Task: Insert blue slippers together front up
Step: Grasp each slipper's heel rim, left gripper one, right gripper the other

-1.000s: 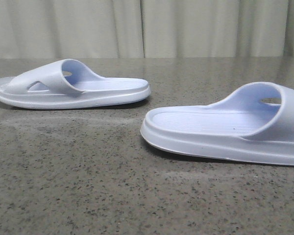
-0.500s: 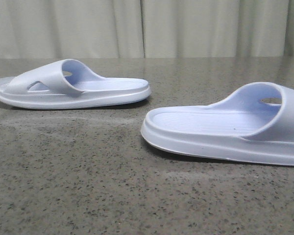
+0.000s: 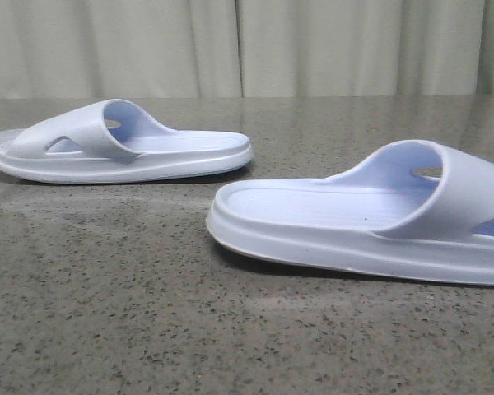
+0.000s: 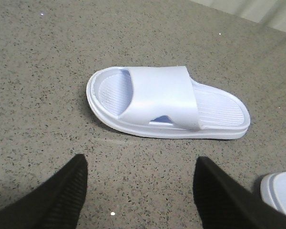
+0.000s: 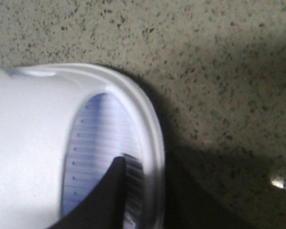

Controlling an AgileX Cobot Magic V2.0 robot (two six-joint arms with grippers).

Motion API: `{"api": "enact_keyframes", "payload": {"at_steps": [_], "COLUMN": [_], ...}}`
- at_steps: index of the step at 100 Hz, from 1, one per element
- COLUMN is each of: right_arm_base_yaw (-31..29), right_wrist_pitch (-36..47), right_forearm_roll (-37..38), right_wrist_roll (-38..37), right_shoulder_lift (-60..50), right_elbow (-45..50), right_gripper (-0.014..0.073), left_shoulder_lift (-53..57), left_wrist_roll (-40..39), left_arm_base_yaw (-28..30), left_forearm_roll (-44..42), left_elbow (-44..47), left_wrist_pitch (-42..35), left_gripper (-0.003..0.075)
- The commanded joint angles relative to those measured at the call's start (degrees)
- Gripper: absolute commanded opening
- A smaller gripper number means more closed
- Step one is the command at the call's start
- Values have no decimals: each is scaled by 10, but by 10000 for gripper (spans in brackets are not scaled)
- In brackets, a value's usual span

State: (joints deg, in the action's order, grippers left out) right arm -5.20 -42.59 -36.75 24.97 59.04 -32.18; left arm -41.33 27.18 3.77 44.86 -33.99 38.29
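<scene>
Slippers lie apart on the table (image 3: 148, 313): the far slipper (image 3: 119, 152) sits in the upper left of the front view, flat on its sole, and the near slipper (image 3: 362, 226) fills the right side, running off the right edge of the frame. Its heel end at centre appears tipped slightly off the table, a thin shadow showing under the rim.

In the right wrist view one dark finger (image 5: 115, 195) of the right gripper rests inside the toe opening on the ribbed footbed; the other finger is hidden, so whether it clamps the rim cannot be told. The left gripper (image 4: 138, 195) hangs spread wide above bare table, just short of the far slipper, holding nothing.

Judged from this, the step in hand is taking hold of each slipper; the near one looks engaged, the far one not yet. The next move likely calls for the left gripper to come down onto the strap (image 4: 162, 95).

Open table lies between the two slippers, giving room to bring them together.
</scene>
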Motion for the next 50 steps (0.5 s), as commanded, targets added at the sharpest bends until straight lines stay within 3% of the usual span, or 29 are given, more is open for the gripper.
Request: {"api": "enact_keyframes", "payload": {"at_steps": [1,21,50], "right_arm_base_yaw": [-3,-3,-3], "right_wrist_pitch": [6,28,35], "right_forearm_roll": [-18,-18,-18], "right_wrist_roll": [20,20,29], "right_shoulder_lift": [1,1,1], "right_elbow": [-17,-21,-32], "right_gripper": [-104,-104,-104], "left_shoulder_lift": [-3,-61,-228], "left_wrist_roll": [1,12,169], "left_arm_base_yaw": [0,0,18], "left_forearm_roll": [24,63,264], "left_elbow": [-22,-23,-59], "left_wrist_pitch": [-18,-22,9], "left_gripper": [424,424,424]}}
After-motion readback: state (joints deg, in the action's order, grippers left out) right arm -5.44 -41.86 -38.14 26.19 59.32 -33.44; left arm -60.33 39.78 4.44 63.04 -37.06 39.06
